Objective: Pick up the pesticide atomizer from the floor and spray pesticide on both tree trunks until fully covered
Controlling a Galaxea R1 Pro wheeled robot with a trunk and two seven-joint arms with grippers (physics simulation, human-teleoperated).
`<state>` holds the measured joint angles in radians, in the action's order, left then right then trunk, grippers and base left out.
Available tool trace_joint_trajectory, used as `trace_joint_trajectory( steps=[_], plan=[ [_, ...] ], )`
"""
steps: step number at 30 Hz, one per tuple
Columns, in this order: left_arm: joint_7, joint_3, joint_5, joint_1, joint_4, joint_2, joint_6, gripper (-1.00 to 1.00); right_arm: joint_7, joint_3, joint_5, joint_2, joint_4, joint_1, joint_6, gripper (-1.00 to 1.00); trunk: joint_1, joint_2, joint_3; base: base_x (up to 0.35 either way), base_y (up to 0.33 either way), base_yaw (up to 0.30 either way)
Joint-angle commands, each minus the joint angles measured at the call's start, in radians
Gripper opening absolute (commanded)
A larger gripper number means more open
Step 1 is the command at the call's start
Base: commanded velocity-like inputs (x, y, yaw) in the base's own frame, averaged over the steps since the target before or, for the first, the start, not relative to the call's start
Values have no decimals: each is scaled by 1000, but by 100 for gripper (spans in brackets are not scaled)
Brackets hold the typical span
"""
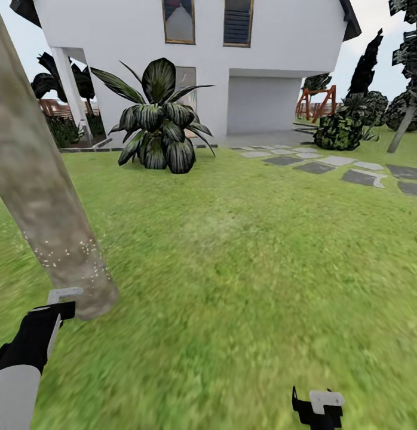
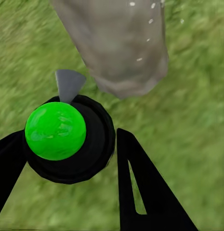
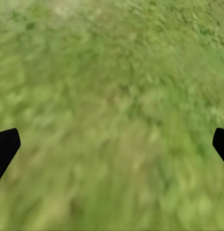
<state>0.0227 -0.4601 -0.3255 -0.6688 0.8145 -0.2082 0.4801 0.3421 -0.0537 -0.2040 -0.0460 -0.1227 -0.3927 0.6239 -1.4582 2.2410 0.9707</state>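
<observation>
Grasping the pesticide atomizer (image 2: 63,139) between its black fingers (image 2: 145,192), the left gripper (image 1: 56,310) is held just beside the base of a tree trunk (image 1: 47,203) at the lawn's (image 1: 244,257) near left. White pesticide specks (image 1: 71,254) are seen on the lower bark. The right gripper (image 1: 319,409) hangs released, fingertips wide apart over grass. Farther off, a broad-leaved plant (image 1: 158,119) and a white house (image 1: 268,65) are seen.

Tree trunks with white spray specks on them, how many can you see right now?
1. The speckled tree trunk leans at the left of the head view, just beyond the left pincer, which holds the atomizer. Other trees may be out of frame.
</observation>
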Motion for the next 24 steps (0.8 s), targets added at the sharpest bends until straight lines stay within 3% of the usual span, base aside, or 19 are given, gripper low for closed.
trace_joint_trajectory(
  steps=[1, 24],
  plan=[
    [-6, 0, 0, 0, 0, 0, 0, -100, 0, 0, 0, 0, 0, 0, 0, 100, 0, 0, 0, 205, -199, 270],
    [-17, -3, 0, 0, 0, -8, -2, -100, 0, 0, 0, 0, 0, 0, 0, 100, 0, 0, 0, 90, -238, 268]
  ],
)
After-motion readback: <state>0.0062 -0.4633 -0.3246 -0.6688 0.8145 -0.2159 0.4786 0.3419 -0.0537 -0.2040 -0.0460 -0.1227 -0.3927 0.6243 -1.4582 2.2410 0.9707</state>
